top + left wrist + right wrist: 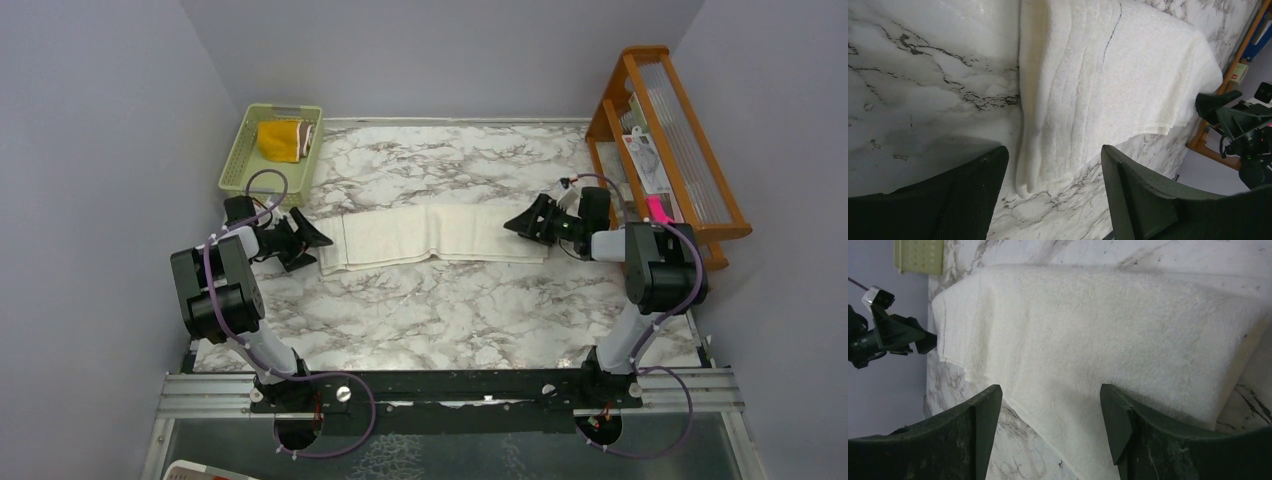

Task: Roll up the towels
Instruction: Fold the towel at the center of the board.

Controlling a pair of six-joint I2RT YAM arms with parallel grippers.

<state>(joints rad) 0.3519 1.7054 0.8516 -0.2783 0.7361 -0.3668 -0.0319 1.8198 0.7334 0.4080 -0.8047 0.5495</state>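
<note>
The cream-white towel [435, 236] lies folded into a long strip across the middle of the marble table [430, 310]. It also shows in the left wrist view [1108, 85] and the right wrist view [1108, 335]. My left gripper [318, 240] is open and empty just off the towel's left end, its jaws apart [1053, 160]. My right gripper [520, 222] is open and empty over the towel's right end [1048, 395]. The brown and mustard-yellow towel [283, 139] lies folded in the light-green basket [240, 160].
The green basket stands at the back left against the wall. A wooden rack [665, 140] with packets and a pink item stands at the right, close to my right arm. Grey walls enclose the table on three sides.
</note>
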